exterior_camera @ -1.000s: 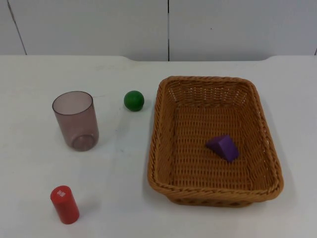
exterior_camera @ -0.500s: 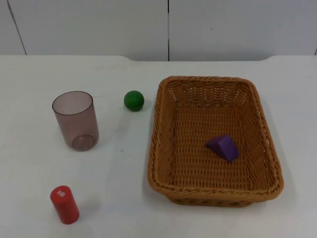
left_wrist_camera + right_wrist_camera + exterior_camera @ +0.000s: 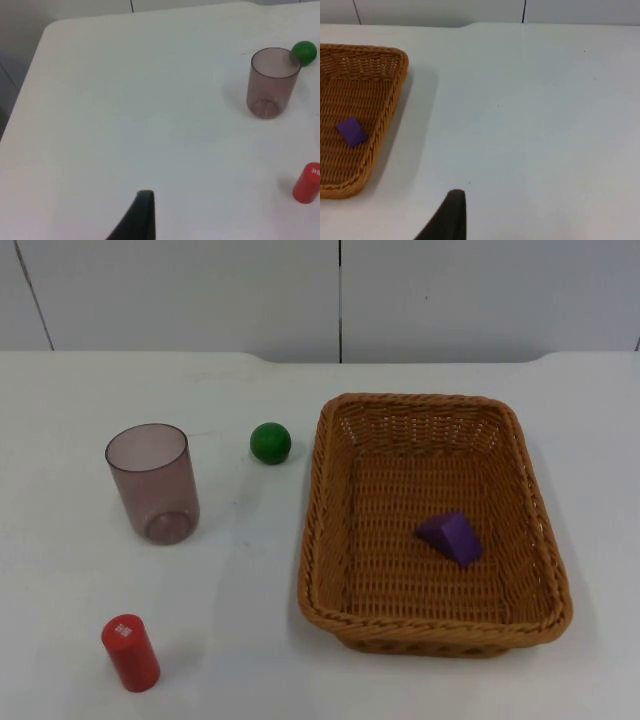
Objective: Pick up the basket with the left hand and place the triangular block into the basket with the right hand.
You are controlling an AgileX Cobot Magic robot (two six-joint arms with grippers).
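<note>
White table top (image 3: 230,540) sets the stage, and the biggest player on it is the woven wicker basket (image 3: 312,530), sitting flat on the table's right half. And look inside: the purple triangular block (image 3: 450,538) is already lying on the basket floor, a little right of centre and clear of every wall.

Over on the left stands the tinted plastic cup (image 3: 152,483), upright. The red cylinder (image 3: 130,652) stands near the front edge, and the green ball (image 3: 270,443) rests just beside the basket's far-left corner without touching it.

Now the arms. The left gripper (image 3: 142,215) hangs over bare table well apart from the cup, waiting. The right gripper (image 3: 452,212) hangs over bare table on the basket's right side, also well apart. Whether either one is spread or pressed together, I cannot tell from here.

My read: the block's part looks done, and the basket itself rests on the table with nothing gripping it. If the left arm goes for the lift, the smart line is the basket's left wall, around its middle. That keeps it away from the ball at the corner and steers past the cup on the way in. It should pinch the rim squarely and raise it level, because a tilt would send that block sliding toward the low side.
</note>
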